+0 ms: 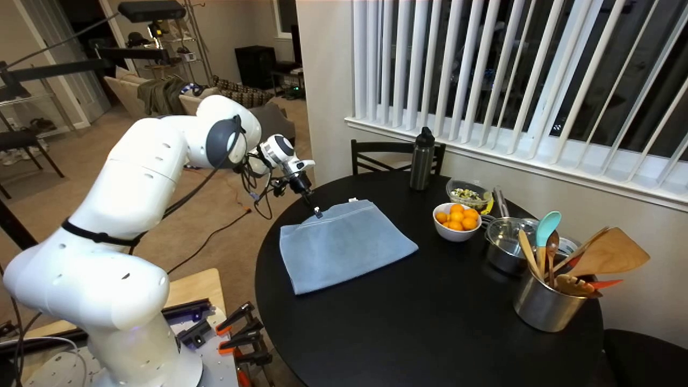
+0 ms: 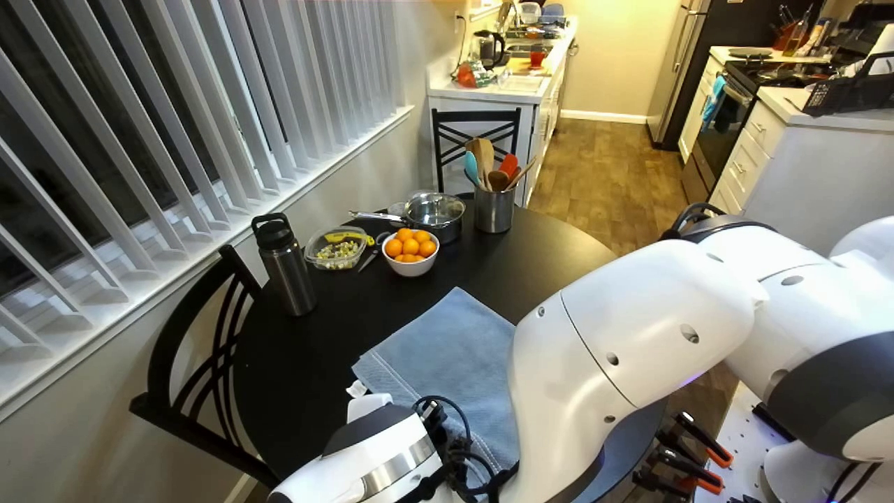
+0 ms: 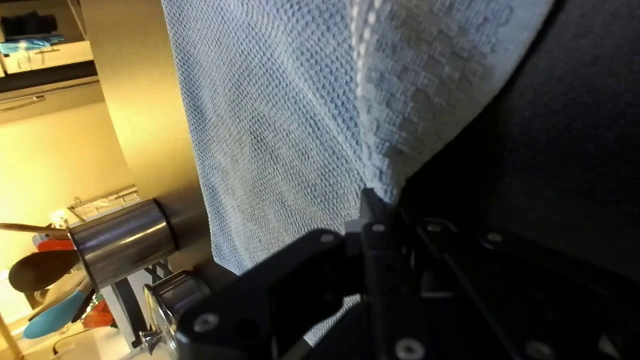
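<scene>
The blue cloth (image 1: 346,247) lay on the round black table (image 1: 441,333), a bit of its seamed edge caught in the gripper (image 1: 317,213). The wrist view showed the grip closest: the fingers (image 3: 371,206) were together, clamped on the cloth where it narrowed to a point, with a bumpy, paler flap sloping away on one side of them. In an exterior view the arm (image 2: 614,321) hid the fingers, but a white tag (image 2: 356,389) showed along the same edge of the cloth, near where they gripped. The table's rim curved close behind the fingers; ahead of them the cloth spread out, and past its far edge dark tabletop reached on to the other things. Only the pinched edge rose to meet the fingertips, while the rest of the cloth lay mostly flat in front of them. Beyond the cloth from the fingers stood a white bowl (image 1: 454,235) of oranges (image 1: 457,216), a clear tub (image 2: 332,266) of chopped food (image 2: 339,251), a pot (image 1: 505,262) and, farthest out from the fingers, a metal tin (image 1: 545,306) of kitchen utensils (image 1: 613,255). A tall grey bottle (image 1: 421,169) stood well apart from the fingers, by a chair (image 1: 373,147).
</scene>
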Robot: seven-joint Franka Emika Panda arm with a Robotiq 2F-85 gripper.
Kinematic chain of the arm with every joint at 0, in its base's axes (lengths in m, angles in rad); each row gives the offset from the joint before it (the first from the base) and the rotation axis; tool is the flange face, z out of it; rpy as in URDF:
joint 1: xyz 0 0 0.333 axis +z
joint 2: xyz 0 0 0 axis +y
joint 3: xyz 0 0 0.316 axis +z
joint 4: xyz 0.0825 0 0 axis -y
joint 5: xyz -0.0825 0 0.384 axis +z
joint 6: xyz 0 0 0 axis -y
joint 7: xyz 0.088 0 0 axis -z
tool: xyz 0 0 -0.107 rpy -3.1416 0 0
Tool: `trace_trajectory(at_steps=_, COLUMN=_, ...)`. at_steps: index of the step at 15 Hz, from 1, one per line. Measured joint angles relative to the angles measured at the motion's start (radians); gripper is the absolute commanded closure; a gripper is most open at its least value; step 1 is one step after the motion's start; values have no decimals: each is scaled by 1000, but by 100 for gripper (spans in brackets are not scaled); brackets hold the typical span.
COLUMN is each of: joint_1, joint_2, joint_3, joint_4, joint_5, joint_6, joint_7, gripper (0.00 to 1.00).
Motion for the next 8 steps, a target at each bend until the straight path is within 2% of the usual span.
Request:
trace_trajectory(at_steps=4, joint_1=4, joint_2=-36, joint_3=3, joint_4=-9, joint_5=0, joint_6=16, joint_7=9, gripper=97)
trace_trajectory(at_steps=8, joint_1=3, joint_2=-134, joint_3=2, joint_4=-73, joint_5=0, joint_6=14, joint_7=40, gripper=97)
